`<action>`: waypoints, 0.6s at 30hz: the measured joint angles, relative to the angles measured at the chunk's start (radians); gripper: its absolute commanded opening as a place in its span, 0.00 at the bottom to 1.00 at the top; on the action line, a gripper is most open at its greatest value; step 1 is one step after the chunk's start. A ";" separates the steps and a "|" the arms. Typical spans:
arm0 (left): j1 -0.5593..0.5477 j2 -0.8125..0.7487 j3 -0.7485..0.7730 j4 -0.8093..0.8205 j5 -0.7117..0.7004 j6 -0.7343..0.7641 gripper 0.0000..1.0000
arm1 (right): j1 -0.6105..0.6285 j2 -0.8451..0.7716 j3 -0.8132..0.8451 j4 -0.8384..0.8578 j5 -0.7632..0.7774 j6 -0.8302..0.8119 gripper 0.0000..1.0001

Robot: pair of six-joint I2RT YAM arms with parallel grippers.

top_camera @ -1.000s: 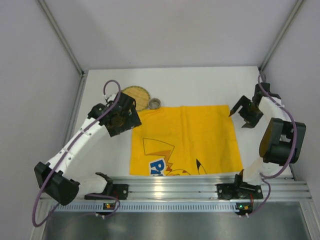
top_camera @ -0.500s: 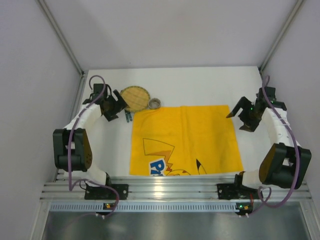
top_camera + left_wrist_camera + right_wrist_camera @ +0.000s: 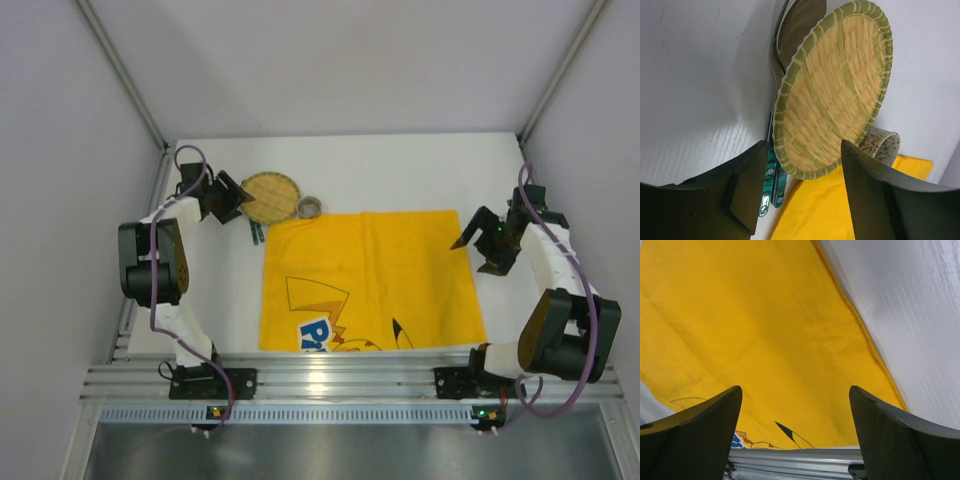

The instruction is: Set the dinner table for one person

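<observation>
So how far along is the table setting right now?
Done: the yellow cloth lies spread on the dinner table. In hand: nothing; the left tool is open facing the woven plate, the right tool open over the cloth. To do: plate, cup and green-handled cutlery sit bunched off the cloth's far left corner.

Woven bamboo plate (image 3: 832, 95) on the white bench (image 3: 700, 75), framed by the spread dark fingers (image 3: 747, 185) of the left pincer (image 3: 802, 187). A dark spoon bowl (image 3: 802, 20) lies partly under the plate's upper rim. Green patterned handles (image 3: 775, 175) run beside its lower-left rim. A speckled cup (image 3: 882, 145) sits just beside its lower-right rim, and a yellow cloth (image 3: 825, 215) lies below it.
</observation>
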 measured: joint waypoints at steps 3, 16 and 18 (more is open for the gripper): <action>-0.003 0.037 0.019 0.016 0.012 -0.003 0.56 | 0.000 0.001 0.000 0.000 0.006 -0.006 0.88; 0.003 0.155 0.075 0.070 0.052 -0.029 0.11 | 0.000 0.048 0.000 0.001 0.037 -0.023 0.88; 0.008 0.161 0.082 0.094 0.085 -0.045 0.00 | 0.000 0.052 0.000 0.002 0.039 -0.023 0.88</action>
